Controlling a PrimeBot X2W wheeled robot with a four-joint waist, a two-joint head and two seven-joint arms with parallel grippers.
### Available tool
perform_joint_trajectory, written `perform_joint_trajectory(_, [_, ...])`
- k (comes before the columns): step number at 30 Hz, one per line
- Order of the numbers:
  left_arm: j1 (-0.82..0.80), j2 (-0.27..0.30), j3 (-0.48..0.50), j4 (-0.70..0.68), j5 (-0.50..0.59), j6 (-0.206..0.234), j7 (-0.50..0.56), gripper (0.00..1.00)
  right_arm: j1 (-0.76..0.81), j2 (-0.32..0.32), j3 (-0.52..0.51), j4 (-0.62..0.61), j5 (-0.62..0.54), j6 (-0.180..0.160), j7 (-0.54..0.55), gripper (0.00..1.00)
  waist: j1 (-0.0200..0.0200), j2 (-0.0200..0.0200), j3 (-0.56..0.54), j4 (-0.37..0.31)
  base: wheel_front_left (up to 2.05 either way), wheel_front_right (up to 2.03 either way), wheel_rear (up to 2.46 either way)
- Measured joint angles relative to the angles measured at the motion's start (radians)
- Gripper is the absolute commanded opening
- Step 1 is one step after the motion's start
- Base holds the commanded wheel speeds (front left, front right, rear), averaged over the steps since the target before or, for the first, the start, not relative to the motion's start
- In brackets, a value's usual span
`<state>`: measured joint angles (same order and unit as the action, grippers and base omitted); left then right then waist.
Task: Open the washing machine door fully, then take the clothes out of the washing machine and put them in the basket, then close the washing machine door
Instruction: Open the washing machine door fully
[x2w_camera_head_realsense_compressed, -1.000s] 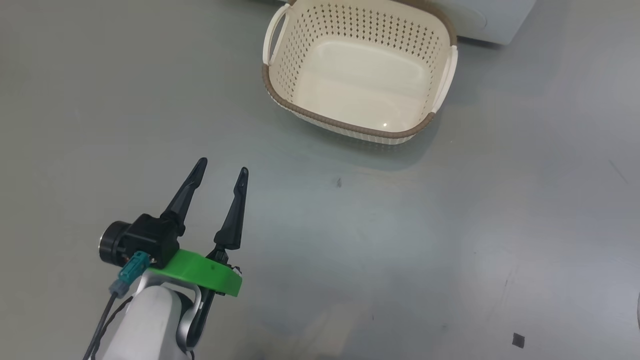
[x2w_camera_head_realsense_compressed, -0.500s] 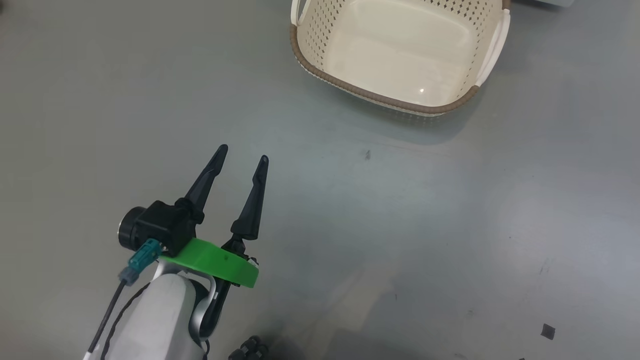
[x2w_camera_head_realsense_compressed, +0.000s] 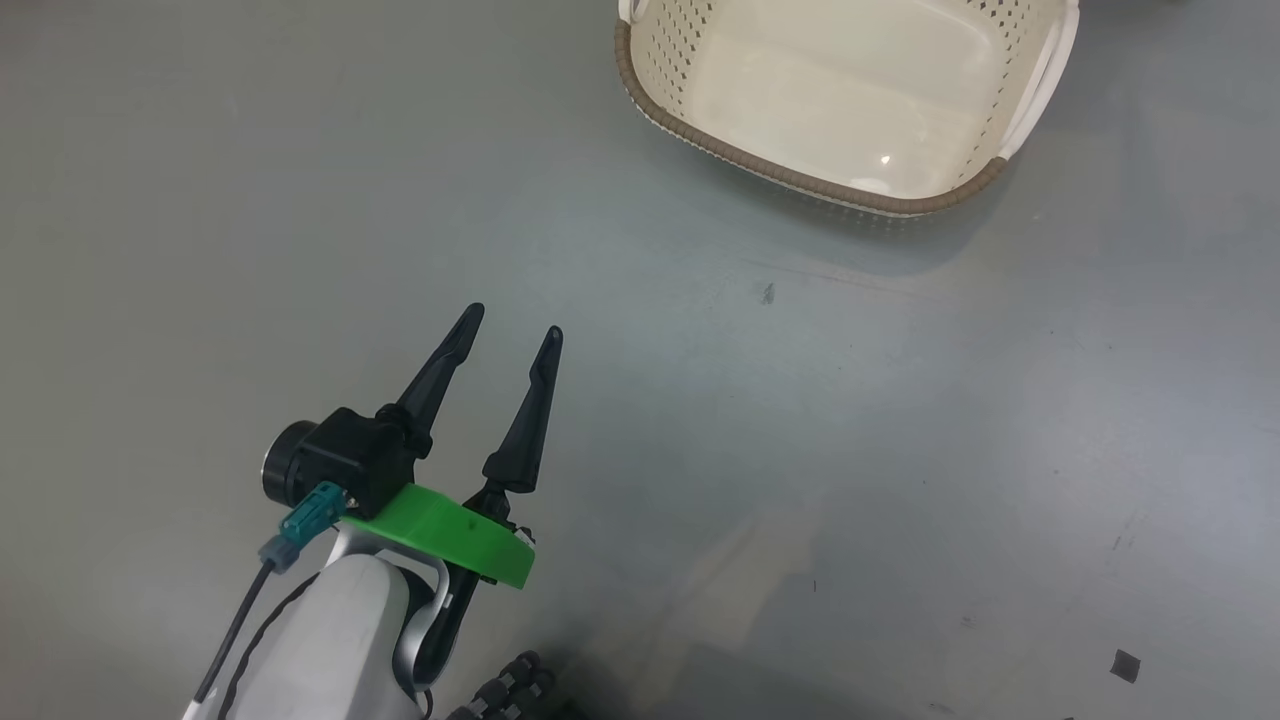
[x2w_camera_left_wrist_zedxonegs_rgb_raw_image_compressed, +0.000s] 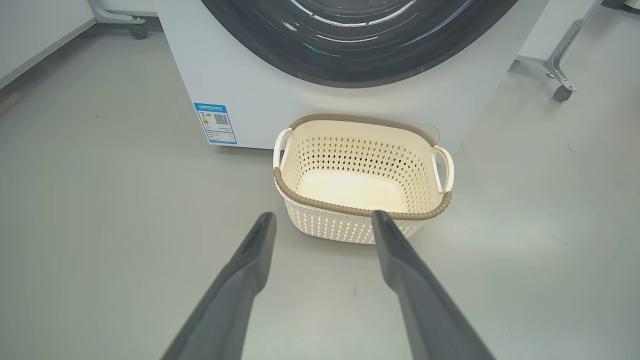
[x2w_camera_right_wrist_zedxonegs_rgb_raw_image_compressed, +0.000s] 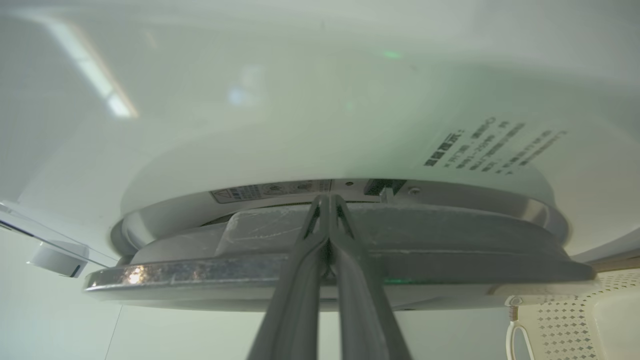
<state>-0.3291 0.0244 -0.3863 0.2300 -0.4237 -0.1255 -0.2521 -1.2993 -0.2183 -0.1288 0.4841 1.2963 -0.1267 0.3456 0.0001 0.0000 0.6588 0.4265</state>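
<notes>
At the blurred washing machine door, right fingers together; left fingers apart, basket cropped.

The basket stands on the floor just before the washing machine, below its door; the left end effector hangs before the basket, apart

A: Your basket?
B: Cream, perforated, brown rim, empty, upright, just in front of your white washing machine.
A: And your door?
B: Glossy black rim, close against the front. Can't tell if it's latched.
</notes>
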Motion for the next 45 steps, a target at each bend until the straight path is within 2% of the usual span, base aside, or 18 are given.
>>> perform_joint_trajectory(15, [-0.002,0.000,-0.007,0.009,-0.012,0.000,0.000,1.00,-0.113,0.000,-0.035,0.132,0.052,0.000,0.081,0.00,-0.0001,0.0000,0.003,0.013,0.00,0.00,0.00])
perform_joint_trajectory(26, [-0.005,-0.001,-0.010,0.005,-0.025,0.000,0.000,1.00,-0.155,-0.034,-0.037,0.245,0.053,0.000,0.156,0.00,-0.0001,0.0000,0.002,0.021,0.00,0.00,0.00])
perform_joint_trajectory(45, [-0.011,-0.001,-0.008,0.016,-0.023,0.000,0.000,1.00,-0.147,-0.021,-0.060,0.295,0.115,-0.001,0.253,0.00,-0.0001,0.0000,-0.034,0.002,0.00,0.00,0.00])
